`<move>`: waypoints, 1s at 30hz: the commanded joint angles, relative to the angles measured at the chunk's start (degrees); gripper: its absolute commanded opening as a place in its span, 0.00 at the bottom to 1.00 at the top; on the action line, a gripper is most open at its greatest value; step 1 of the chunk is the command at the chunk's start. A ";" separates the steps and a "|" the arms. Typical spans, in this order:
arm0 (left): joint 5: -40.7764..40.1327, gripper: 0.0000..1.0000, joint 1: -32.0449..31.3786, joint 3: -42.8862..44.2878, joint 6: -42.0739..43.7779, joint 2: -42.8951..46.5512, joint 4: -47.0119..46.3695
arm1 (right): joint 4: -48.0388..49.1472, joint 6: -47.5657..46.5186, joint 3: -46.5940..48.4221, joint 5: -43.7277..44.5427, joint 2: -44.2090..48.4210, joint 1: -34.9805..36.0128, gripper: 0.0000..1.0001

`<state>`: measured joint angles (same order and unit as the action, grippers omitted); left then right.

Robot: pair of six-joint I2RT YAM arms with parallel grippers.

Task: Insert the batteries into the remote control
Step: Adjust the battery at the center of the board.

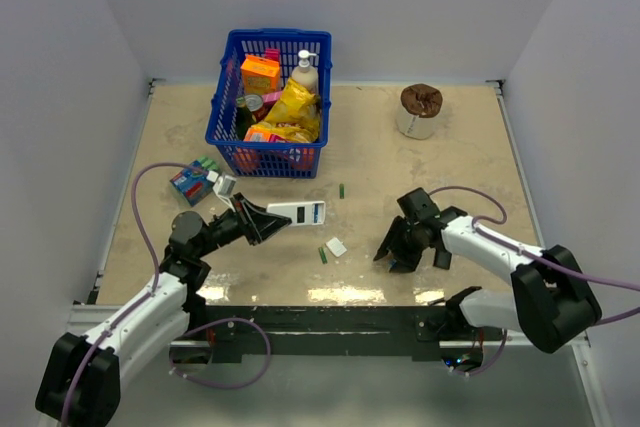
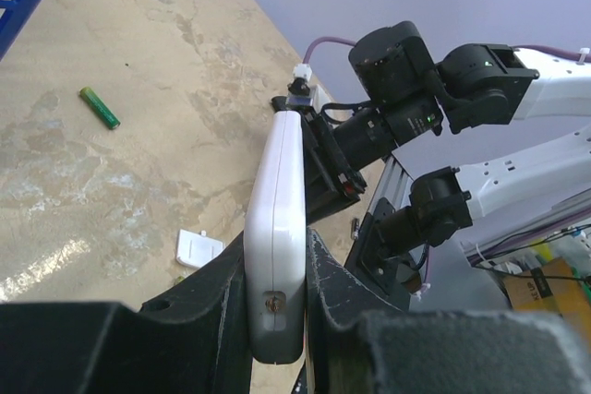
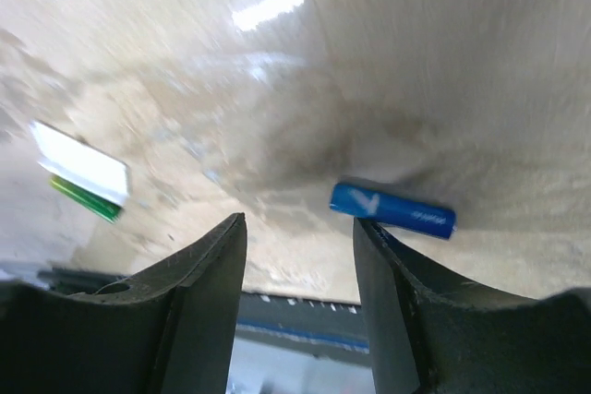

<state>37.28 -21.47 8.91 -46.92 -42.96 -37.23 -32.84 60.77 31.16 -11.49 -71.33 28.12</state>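
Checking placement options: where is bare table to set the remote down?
Bare: between blue basket and brown-topped roll, and behind the right pincer. Crowded: near the white cover and green battery beside the remote.

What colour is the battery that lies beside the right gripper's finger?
Blue, with white print; the right wrist view shows the battery best.

White remote control clamped at one end by left tool. Two green batteries lie on tabletop, well apart.
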 commanded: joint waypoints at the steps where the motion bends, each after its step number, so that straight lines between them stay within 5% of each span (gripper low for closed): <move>1: 0.52 0.00 -0.32 2.78 1.92 1.12 -0.74 | 5.93 1.63 2.15 10.43 -1.88 0.01 0.53; 8: 0.87 0.00 -0.59 2.96 2.71 1.91 0.76 | 5.07 -6.96 9.70 10.96 -4.61 0.01 0.54; 12: 0.69 0.00 -0.67 2.96 3.06 2.35 0.85 | -6.92 -20.48 18.66 14.02 -6.00 0.01 0.56; 17: 0.43 0.00 -0.67 2.87 3.58 3.14 0.93 | -17.42 -24.82 24.30 20.71 -10.05 -0.08 0.64; 21: 0.95 0.00 -0.76 3.05 3.85 4.11 1.46 | -17.61 -26.31 23.60 24.21 -13.65 -1.04 0.75; 30: 1.48 0.00 -0.85 3.57 5.25 5.26 3.04 | -14.72 -38.62 23.51 21.87 -16.29 -10.01 0.76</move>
<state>37.85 -21.91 9.82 -43.59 -38.39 -32.82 -48.69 29.34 54.37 11.44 -87.13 21.15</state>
